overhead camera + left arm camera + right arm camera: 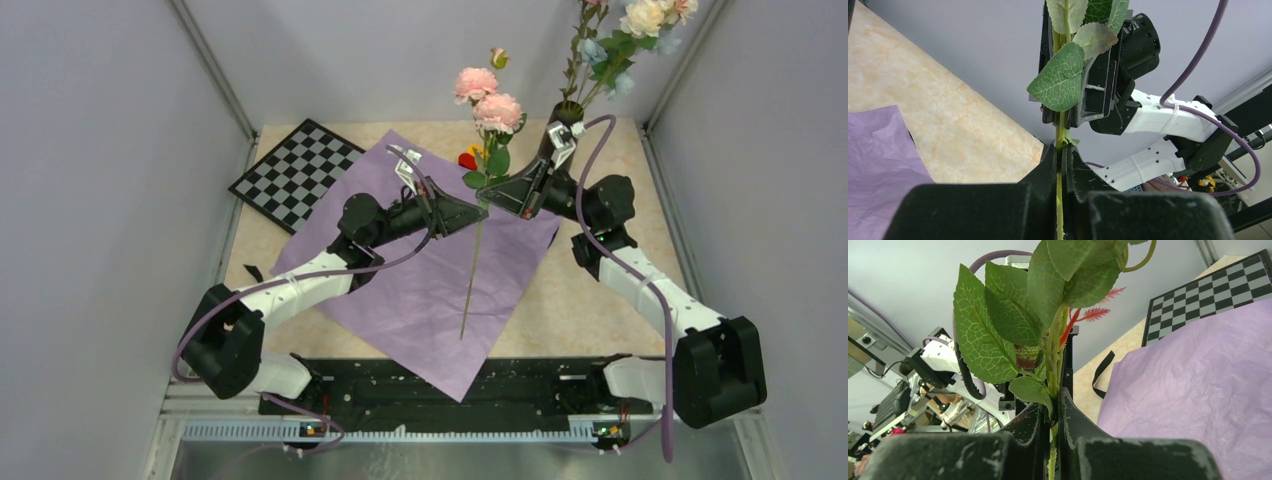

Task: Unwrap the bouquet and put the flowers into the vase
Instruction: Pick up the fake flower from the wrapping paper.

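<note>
Stem [470, 280] is thin, light and springy, and the pink blooms [497, 110] make its top heavy, so I judge it can turn in a grip. The best hold is on the bare part under the leaves [998, 330]. Left pincer [1062, 150] is closed on the stem, and right pincer [1054, 401] is closed on it close beside. The long lower part hangs below both, over the paper [420, 300]. Vase [560, 125] stands just behind the right pincer.
</note>
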{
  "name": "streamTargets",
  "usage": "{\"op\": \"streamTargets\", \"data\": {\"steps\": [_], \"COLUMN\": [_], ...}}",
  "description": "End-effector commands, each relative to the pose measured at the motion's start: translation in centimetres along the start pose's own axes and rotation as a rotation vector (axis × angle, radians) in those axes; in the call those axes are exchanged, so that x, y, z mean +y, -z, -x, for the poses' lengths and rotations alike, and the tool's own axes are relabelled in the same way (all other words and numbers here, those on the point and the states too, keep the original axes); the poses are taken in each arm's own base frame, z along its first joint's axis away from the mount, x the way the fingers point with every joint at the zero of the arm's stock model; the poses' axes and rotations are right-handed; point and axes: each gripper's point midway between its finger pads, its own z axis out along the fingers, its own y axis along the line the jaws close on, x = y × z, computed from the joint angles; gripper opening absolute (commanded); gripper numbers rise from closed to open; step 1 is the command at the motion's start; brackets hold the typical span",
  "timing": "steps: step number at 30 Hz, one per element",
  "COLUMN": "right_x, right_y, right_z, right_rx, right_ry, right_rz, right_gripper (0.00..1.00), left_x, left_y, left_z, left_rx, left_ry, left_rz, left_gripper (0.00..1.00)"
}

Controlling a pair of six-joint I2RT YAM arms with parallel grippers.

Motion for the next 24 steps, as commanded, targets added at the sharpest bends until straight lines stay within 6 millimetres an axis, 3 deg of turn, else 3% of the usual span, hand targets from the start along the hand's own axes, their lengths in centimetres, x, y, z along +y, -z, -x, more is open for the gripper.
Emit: {"op": "streamTargets", "data": {"steps": [1,3,5,7,9,12,15,19,24], "right_x": [2.2,2.3,2.5,2.6,2.6,2.5,1.8,1.4,0.1], "right_y": [-0.1,-0.1,0.1,0.2,0.4,0.9,1.8,3.7,5.9], "right_z": [0.9,1.0,1.2,1.3,1.5,1.9,3.0,5.4,9.3], "right_rx": [-0.02,-0.024,-0.033,-0.037,-0.044,-0.047,-0.051,-0.059,-0.065], "right_ry": [0.098,0.11,0.127,0.146,0.174,0.238,0.35,0.495,0.629], "right_rz": [0.062,0.059,0.051,0.035,0.009,-0.058,-0.181,-0.377,-0.633], "right_gripper": [0.0,0.0,0.0,0.0,0.0,0.0,0.0,0.0,0.0], "left_x": [-1.1,-0.9,-0.7,-0.4,-0.3,-0.1,0.3,0.6,3.3], "left_y": [-0.4,-0.4,-0.4,-0.3,0.0,0.4,1.3,3.5,9.2], "left_z": [1.3,1.4,1.2,1.3,1.3,1.2,1.0,1.5,3.8], "left_rx": [-0.024,-0.023,-0.015,-0.009,-0.003,0.013,0.038,0.075,0.117], "left_ry": [-0.038,-0.039,-0.047,-0.059,-0.082,-0.121,-0.168,-0.231,-0.257], "left_rz": [-0.011,0.001,0.016,0.04,0.058,0.089,0.14,0.217,0.463], "left_gripper": [0.0,0.0,0.08,0.29,0.43,0.76,0.96,0.99,0.99]}}
